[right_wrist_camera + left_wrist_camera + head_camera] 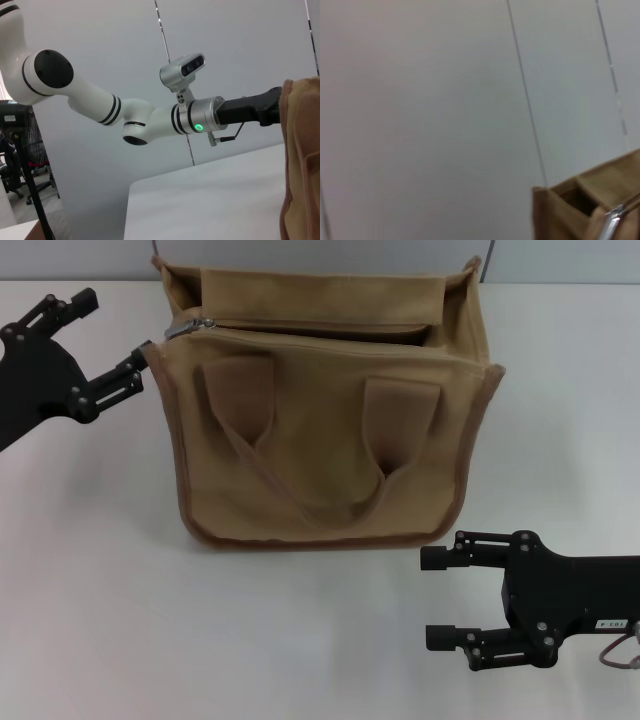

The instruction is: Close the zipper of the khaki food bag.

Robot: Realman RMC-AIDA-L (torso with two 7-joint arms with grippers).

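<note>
The khaki food bag point(320, 440) stands upright on the white table, a looped strap handle hanging down the front face. The zipper point(330, 340) runs along the top, and the top gapes open behind it. Its silver pull point(202, 326) sits at the bag's left end. My left gripper point(118, 322) is open just left of the bag's top left corner, one fingertip close to the pull, touching nothing. The left wrist view shows the bag's corner point(560, 210) and the pull point(611, 224). My right gripper point(437, 597) is open and empty, low at the front right, apart from the bag.
The white table point(120, 600) spreads around the bag, with a grey wall behind it. The right wrist view shows the bag's side edge point(300, 160) and my left arm point(100, 105) reaching toward it.
</note>
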